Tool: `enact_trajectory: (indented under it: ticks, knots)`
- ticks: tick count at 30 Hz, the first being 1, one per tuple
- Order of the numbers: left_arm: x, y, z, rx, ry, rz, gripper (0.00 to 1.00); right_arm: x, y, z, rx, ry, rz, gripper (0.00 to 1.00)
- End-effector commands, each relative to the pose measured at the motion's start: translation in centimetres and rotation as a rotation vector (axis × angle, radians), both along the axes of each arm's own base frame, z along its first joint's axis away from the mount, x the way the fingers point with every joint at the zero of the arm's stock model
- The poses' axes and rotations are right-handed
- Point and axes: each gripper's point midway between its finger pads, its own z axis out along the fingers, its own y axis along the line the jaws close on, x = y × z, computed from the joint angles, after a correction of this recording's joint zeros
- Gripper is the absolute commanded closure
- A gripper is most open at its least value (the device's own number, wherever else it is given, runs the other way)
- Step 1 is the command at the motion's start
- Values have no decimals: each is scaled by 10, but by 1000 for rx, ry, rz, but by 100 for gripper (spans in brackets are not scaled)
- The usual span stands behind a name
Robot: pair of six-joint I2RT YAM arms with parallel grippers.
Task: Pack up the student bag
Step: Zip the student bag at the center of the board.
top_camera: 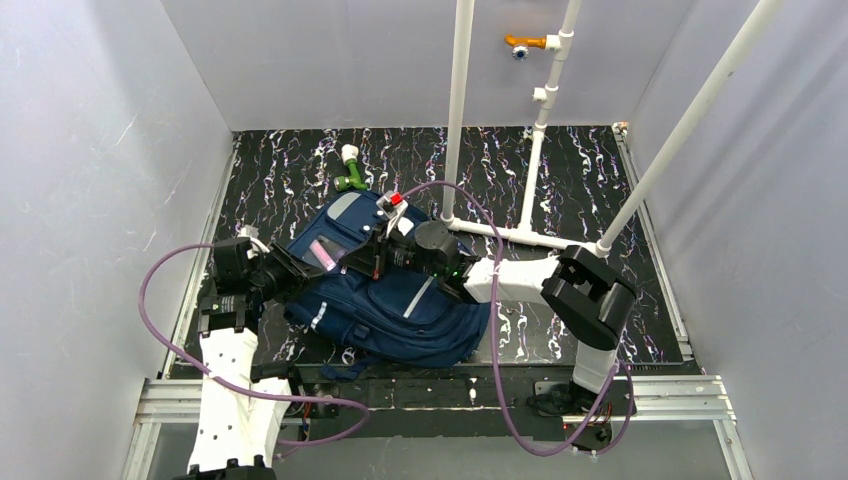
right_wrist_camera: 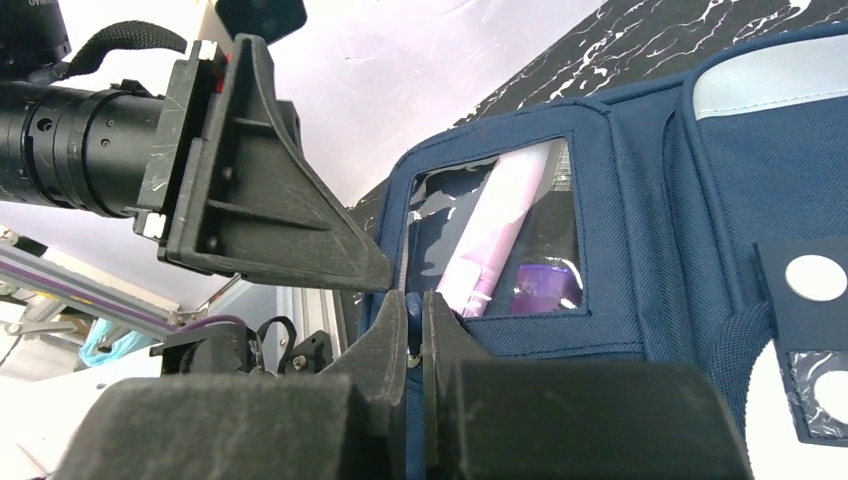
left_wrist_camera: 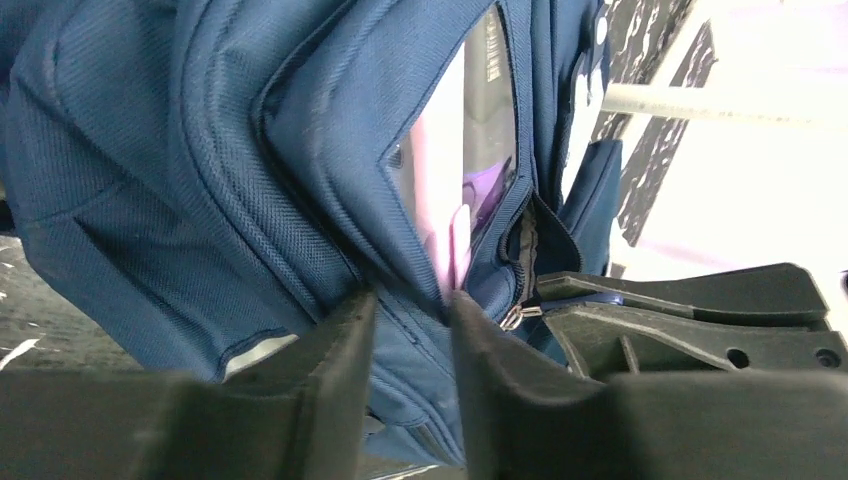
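The student bag (top_camera: 400, 310) lies flat on the black marbled table (top_camera: 580, 170), between the two arms, with its front pocket facing up. Through the clear window (right_wrist_camera: 500, 240) of that pocket a pink tube (right_wrist_camera: 505, 220) and a purple item (right_wrist_camera: 545, 290) show, so the pocket looks already loaded.

The right gripper (right_wrist_camera: 412, 310) is clamped on the small metal zipper pull (left_wrist_camera: 515, 318) at the corner of that pocket. The left gripper (left_wrist_camera: 410, 310) has its jaws parted, one on each side of a ridge of navy fabric by the window. The fabric does not look squeezed.

The step in hand is probably running the front pocket's zipper. To do it well, the right arm should draw the pull along the line of the zipper's teeth, low and close to the fabric. It should not lift the pull away from the bag.

The soft bag will likely bunch and slide with the pull unless something braces it. The left jaws would therefore do best to pinch the seam just behind the slider and hold it taut against the pull. Loose cloth near the teeth could jam the slider.

Beyond the bag, a green and white object (top_camera: 350, 170) lies apart on the table.
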Motion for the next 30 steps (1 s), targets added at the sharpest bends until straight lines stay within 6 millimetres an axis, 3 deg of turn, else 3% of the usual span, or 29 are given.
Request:
enact_trajectory:
  ticks: [1,4,9,16,19,23,27,30]
  knots:
    - [-25,-15,-10,-44,54,-101,59,37,-13,54,158,-57,-122,99]
    - [-26,-26,-17,-144,86,-95,50,24,-15,54,176,-28,-144,99]
    - [-20,-43,-29,-333,127,-59,51,10,-10,53,191,13,-141,99]
    - [-4,-21,-40,-185,72,-3,56,-4,-4,57,177,22,-115,99]
    - [-11,-18,-45,-161,111,10,49,-7,-6,55,165,21,-124,99]
    - [-17,-20,-43,-172,104,16,48,-9,-9,51,146,11,-127,99]
    - [-7,-13,-31,-136,52,37,48,-8,-12,50,140,3,-136,99]
    - [5,-7,-32,-117,12,54,48,-8,-12,54,150,2,-134,99]
